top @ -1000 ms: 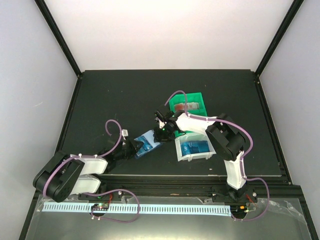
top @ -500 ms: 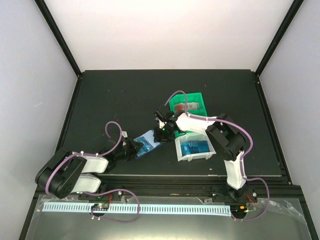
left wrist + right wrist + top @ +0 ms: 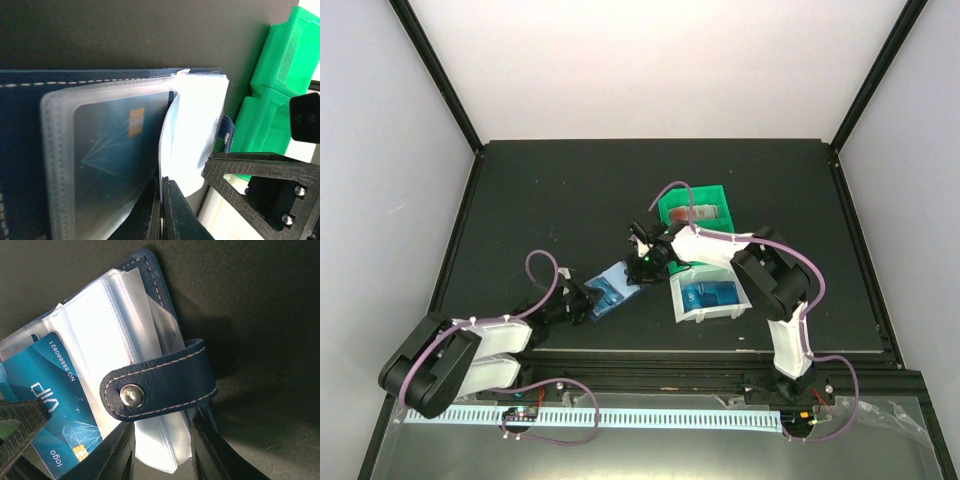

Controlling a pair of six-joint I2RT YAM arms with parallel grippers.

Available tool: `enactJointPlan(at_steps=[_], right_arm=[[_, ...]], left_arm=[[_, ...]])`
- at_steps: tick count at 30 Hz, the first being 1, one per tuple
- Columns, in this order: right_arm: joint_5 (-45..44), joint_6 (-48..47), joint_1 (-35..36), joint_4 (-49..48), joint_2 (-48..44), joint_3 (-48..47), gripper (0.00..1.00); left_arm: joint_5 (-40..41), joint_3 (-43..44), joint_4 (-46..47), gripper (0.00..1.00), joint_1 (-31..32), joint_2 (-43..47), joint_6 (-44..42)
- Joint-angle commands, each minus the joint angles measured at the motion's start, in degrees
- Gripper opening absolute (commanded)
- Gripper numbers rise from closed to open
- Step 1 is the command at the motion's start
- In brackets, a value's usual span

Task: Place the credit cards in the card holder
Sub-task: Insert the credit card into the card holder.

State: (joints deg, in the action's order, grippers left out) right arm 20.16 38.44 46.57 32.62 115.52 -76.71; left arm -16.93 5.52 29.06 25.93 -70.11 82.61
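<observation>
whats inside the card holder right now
Clear plastic sleeves fan out of the open card holder. One blue card with a gold chip sits in the top sleeve. The other sleeves overlap, so their contents cannot be seen.

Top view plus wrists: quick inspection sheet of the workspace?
Surface: black table, matte.
Job's things: card holder open, clear sleeves fanned; credit cards in white bin, one in a sleeve.
Clutter: green bin holding a red-and-white item.
Grippers: left gripper pinching a sleeve; right gripper straddling the sleeve stack, grip unclear.
Cables: purple cables looped along both arms.
Surroundings: white walls, black frame.
</observation>
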Motion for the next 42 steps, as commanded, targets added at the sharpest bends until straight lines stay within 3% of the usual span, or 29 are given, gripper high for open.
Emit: enactJointPlan(at_steps=[1,12,19,27,36,40,42], right_arm=[[-0.1,-0.5,0.8,3.6,4.7,1.1,0.34],[1.8,-1.4,0.9,3.0,5.2,0.8,0.34],[2.2,-2.0,0.8,2.7,5.0,1.0,0.34],[2.0,-1.7,0.8,2.1,4.5,1.6,0.34],[1.2,-2.1,0.8,0.7,2.4,3.0,0.36],[0.9,-3.1,0.8,-0.5,0.6,3.8,0.39],[1.3,-3.6,0.8,-0.9,0.1,3.9,0.4]], left_arm=[[4.0,-1.3,-9.4,0.02,-0.2,1.5,0.5],[-2.0,0.8,3.4,0.02,-0.3,-12.8,-0.9],[-0.3,1.6,1.7,0.02,-0.3,-12.9,-4.8],[-2.2,5.1,-0.7,0.12,-0.3,-14.7,-11.5],[-1.9,8.4,-20.0,0.39,-0.3,-0.9,-15.4],[-2.5,10.6,-28.7,0.58,-0.3,1.4,-15.7],[-2.8,11.6,-31.2,0.6,-0.3,1.8,-15.8]])
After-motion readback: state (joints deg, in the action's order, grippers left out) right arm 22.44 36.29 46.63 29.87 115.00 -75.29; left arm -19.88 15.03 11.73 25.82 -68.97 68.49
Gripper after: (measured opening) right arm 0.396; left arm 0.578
